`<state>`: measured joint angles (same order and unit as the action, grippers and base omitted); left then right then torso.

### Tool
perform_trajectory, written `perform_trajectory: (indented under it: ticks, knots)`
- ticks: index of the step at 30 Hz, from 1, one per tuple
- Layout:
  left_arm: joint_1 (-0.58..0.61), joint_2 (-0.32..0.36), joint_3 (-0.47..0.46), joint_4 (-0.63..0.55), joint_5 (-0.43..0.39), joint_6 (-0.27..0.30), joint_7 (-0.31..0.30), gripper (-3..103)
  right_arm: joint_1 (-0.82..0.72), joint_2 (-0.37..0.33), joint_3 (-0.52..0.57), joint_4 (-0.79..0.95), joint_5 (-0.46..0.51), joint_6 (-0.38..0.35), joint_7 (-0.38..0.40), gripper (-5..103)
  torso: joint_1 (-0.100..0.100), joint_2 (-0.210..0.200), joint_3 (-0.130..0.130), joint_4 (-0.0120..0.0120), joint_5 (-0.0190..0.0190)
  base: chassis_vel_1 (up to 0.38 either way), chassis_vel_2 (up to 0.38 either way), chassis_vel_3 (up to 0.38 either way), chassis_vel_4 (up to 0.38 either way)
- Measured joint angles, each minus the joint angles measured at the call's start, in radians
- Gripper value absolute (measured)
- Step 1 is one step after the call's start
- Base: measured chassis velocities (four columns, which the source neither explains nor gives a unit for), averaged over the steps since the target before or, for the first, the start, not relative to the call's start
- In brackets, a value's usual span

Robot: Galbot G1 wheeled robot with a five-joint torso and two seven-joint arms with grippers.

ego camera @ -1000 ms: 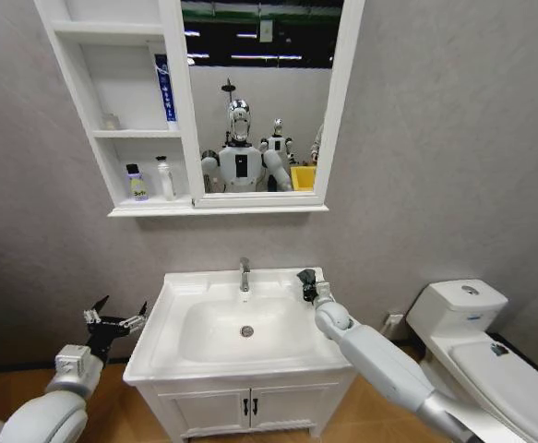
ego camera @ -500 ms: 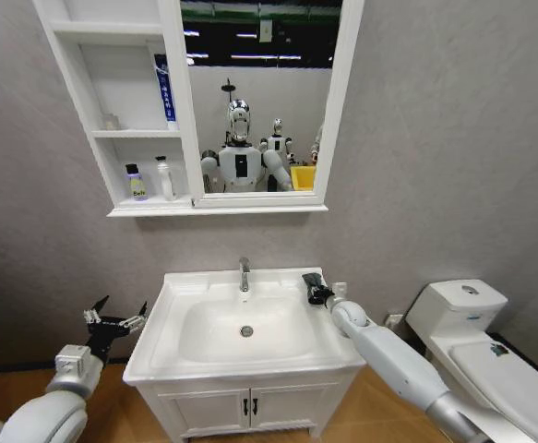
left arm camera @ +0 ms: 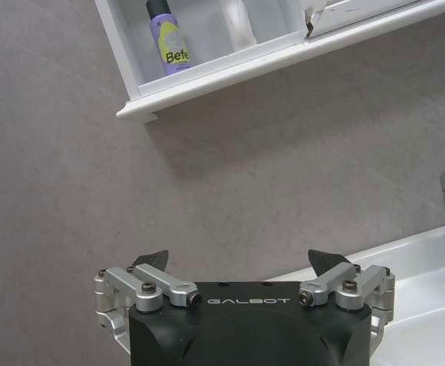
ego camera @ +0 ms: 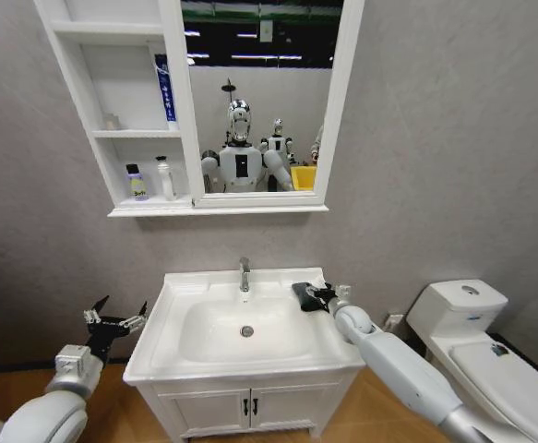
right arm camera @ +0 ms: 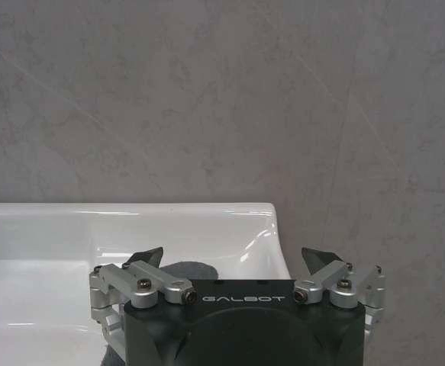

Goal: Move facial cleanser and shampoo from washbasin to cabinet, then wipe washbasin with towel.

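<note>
The moving half of my job looks done — two bottles stand on the lowest shelf of the cabinet (ego camera: pixel 125 111), a black-capped purple bottle (ego camera: pixel 137 183) and a pale white bottle (ego camera: pixel 165 178) beside it, and I judge these to be the facial cleanser and the shampoo, though I cannot read which is which. The washbasin (ego camera: pixel 181 288) carries no bottles now; its bowl holds only the drain, with the tap (ego camera: pixel 245 274) at the back rim.

The wiping looks done too. The towel (ego camera: pixel 307 295) lies as a dark bunch on the rear right corner of the washbasin, just beside the bowl's edge. My right end effector (ego camera: pixel 329 295) is at that corner with its fingers spread wide; in the right wrist view the dark cloth (right arm camera: pixel 190 269) sits low between them, and I have no hold on it — whether a finger touches it I cannot tell.

My left end effector (ego camera: pixel 116 320) hangs idle off the washbasin's left side, fingers wide apart and empty.

The towel moved in my right grip over the rear right corner, a sign that some of the surface has been wiped.
</note>
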<state>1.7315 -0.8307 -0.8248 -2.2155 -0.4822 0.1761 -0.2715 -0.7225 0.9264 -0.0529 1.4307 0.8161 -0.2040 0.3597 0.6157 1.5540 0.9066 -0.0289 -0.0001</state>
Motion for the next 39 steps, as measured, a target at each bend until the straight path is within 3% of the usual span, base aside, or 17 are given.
perform_trajectory:
  ticks: [5, 13, 17, 18, 20, 21, 23, 24, 26, 29, 36, 39]
  knots:
    - [0.0, 0.0, 0.0, 0.0, 0.0, 0.0, 0.0, 100, -0.091, -0.017, 0.065, 0.077, -0.027, 0.003, 0.026, 100, 0.0, 0.0, 0.0, -0.0003, 0.0001, 0.0, 0.0, 0.0, 0.0]
    - [0.0, 0.0, 0.0, 0.0, 0.0, 0.0, 0.0, 100, -0.364, -0.044, 0.289, 0.368, -0.129, 0.018, 0.106, 100, 0.0, 0.0, 0.0, 0.0, 0.0, 0.0, 0.0, 0.0, 0.0]
    - [0.0, 0.0, 0.0, 0.0, 0.0, 0.0, 0.0, 100, -0.698, -0.007, 0.53, 0.564, -0.268, 0.048, 0.085, 100, 0.0, 0.0, 0.0, -0.0004, 0.0005, 0.0, 0.0, 0.0, 0.0]
    - [0.0, 0.0, 0.0, 0.0, 0.0, 0.0, 0.0, 100, -0.698, -0.007, 0.53, 0.564, -0.268, 0.048, 0.085, 100, 0.0, 0.0, 0.0, -0.0004, 0.0005, 0.0, 0.0, 0.0, 0.0]
    - [0.0, 0.0, 0.0, 0.0, 0.0, 0.0, 0.0, 100, -0.965, 0.025, 0.735, 0.716, -0.338, 0.092, -0.005, 100, 0.0, 0.0, 0.0, -0.0005, 0.0001, 0.0, 0.0, 0.0, 0.0]
    - [0.0, 0.0, 0.0, 0.0, 0.0, 0.0, 0.0, 100, -0.965, 0.025, 0.735, 0.716, -0.338, 0.092, -0.005, 100, 0.0, 0.0, 0.0, -0.0005, 0.0001, 0.0, 0.0, 0.0, 0.0]
    - [0.0, 0.0, 0.0, 0.0, 0.0, 0.0, 0.0, 100, -1.223, 0.082, 0.922, 0.863, -0.338, 0.128, -0.075, 100, 0.0, 0.0, 0.0, -0.0005, -0.0003, 0.0, 0.0, 0.0, 0.0]
    - [0.0, 0.0, 0.0, 0.0, 0.0, 0.0, 0.0, 100, -1.223, 0.082, 0.922, 0.863, -0.338, 0.128, -0.075, 100, 0.0, 0.0, 0.0, -0.0005, -0.0003, 0.0, 0.0, 0.0, 0.0]
    - [0.0, 0.0, 0.0, 0.0, 0.0, 0.0, 0.0, 100, -1.418, 0.162, 1.048, 0.951, -0.323, 0.175, -0.135, 100, 0.0, 0.0, 0.0, -0.0008, -0.0004, 0.0, 0.0, 0.0, 0.0]
    - [0.0, 0.0, 0.0, 0.0, 0.0, 0.0, 0.0, 100, -1.528, 0.192, 1.141, 0.99, -0.274, 0.202, -0.175, 100, 0.0, 0.0, 0.0, -0.0008, -0.0005, 0.0, 0.0, 0.0, 0.0]
    - [0.0, 0.0, 0.0, 0.0, 0.0, 0.0, 0.0, 100, -1.515, 0.164, 1.305, 1.01, -0.108, 0.159, -0.194, 100, 0.0, 0.0, 0.0, 0.0003, 0.0003, 0.0, 0.0, 0.0, 0.0]
    - [0.0, 0.0, 0.0, 0.0, 0.0, 0.0, 0.0, 100, -1.498, 0.164, 1.304, 1.031, -0.077, 0.141, -0.194, 100, 0.0, 0.0, 0.0, 0.0002, 0.0, 0.0, 0.0, 0.0, 0.0]
